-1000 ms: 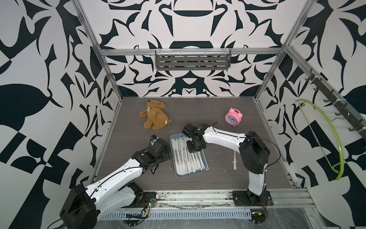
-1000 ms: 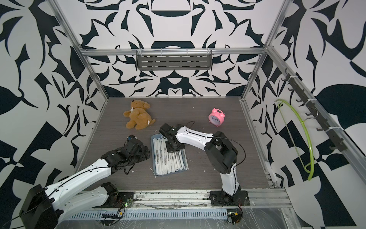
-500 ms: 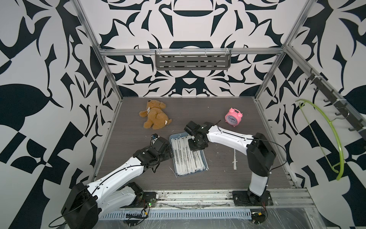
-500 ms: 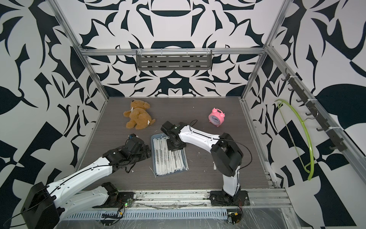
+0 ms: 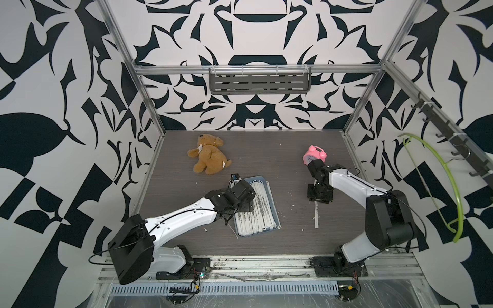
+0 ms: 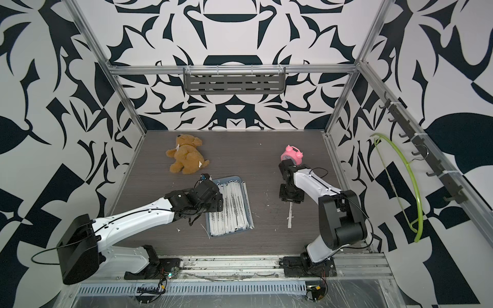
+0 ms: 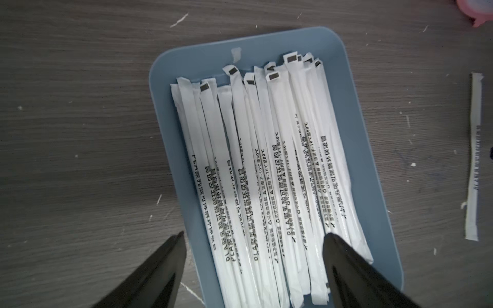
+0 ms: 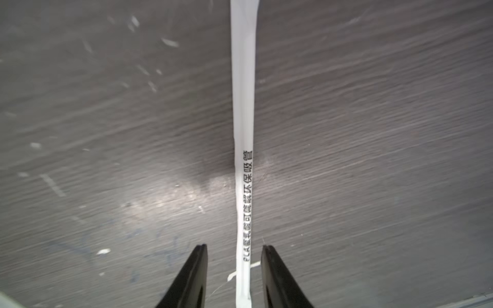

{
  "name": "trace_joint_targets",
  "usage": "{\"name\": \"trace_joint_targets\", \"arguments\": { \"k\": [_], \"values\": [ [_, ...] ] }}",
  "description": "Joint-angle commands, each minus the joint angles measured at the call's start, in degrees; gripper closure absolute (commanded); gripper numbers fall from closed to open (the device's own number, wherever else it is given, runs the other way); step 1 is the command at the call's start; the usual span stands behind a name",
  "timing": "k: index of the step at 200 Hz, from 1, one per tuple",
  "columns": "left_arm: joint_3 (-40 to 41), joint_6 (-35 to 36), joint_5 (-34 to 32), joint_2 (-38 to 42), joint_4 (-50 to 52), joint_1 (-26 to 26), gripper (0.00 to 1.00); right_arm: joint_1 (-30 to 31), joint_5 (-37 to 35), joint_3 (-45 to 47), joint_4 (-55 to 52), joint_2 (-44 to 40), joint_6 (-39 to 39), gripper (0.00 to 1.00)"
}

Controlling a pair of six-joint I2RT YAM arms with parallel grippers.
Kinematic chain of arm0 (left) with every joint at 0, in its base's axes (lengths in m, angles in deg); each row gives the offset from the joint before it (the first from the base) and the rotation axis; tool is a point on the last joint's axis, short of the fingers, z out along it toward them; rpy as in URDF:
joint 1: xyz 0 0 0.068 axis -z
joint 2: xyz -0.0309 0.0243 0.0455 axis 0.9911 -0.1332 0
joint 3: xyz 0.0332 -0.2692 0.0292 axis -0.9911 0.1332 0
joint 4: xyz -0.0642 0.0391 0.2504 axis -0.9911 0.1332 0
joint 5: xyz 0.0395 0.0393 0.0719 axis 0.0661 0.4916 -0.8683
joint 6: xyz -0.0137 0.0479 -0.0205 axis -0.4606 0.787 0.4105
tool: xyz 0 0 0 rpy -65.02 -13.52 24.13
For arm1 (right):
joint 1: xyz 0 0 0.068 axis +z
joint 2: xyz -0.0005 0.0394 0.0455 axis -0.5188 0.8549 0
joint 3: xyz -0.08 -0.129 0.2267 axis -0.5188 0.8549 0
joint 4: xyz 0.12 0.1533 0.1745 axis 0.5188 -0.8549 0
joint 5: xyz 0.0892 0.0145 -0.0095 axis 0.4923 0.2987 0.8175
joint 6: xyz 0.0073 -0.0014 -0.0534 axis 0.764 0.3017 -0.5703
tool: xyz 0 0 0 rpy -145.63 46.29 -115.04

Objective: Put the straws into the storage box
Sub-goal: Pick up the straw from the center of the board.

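Top view: the storage box (image 5: 274,206) sits mid-table w/ the straws (image 5: 260,213) packed lengthwise inside. 1 loose straw (image 5: 316,216) lies on the table at the box's 3 o'clock, well apart. Over that straw's 12 o'clock end hangs the right gripper (image 5: 320,197). The left gripper (image 5: 245,204) hovers over the box's 9 o'clock side.

Left wrist: fingers (image 7: 160,269) spread wide, holding nothing, 1 tip by the rim, the other above the pile. Risk: a descent from here could snag wrappers or nudge the box.

Right wrist: fingers (image 8: 194,269) apart, straddling the loose straw (image 8: 244,106) w/o touching it. Risks: the thin, flat wrapper may skid or slip out as the tips close. Gripped near 1 end, it'd prob. droop, catch the rim and land across the box, not in it.
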Motion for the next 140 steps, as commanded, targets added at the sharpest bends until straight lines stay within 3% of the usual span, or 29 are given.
{"name": "trace_joint_targets", "arguments": {
  "k": [1, 30, 94, 116, 140],
  "values": [
    [1.04, 0.25, 0.17, 1.28, -1.63, 0.04, 0.12, -0.86, 0.02, 1.27, 4.02, 0.56, -1.47, 0.61],
    [2.19, 0.48, -1.52, 2.75, -0.93, 0.03, 0.11, -1.06, 0.9, 2.98, 7.09, 2.69, -1.14, 0.66],
    [3.19, 0.93, -2.72, 6.18, 0.6, -1.79, 0.11, -0.77, 1.34, 3.99, 7.68, 2.21, -0.92, 0.91],
    [3.79, 0.46, -3.16, 7.67, 1.3, -2.77, 0.11, 5.92, -1.01, -0.51, 1.87, -1.27, 0.48, 0.94],
    [5.98, -1.62, -3.18, 10.73, 2.71, -6.04, 0.11, 19.93, -2.7, -10.13, -2.89, -2.71, 6.0, 0.94]
  ]
}}
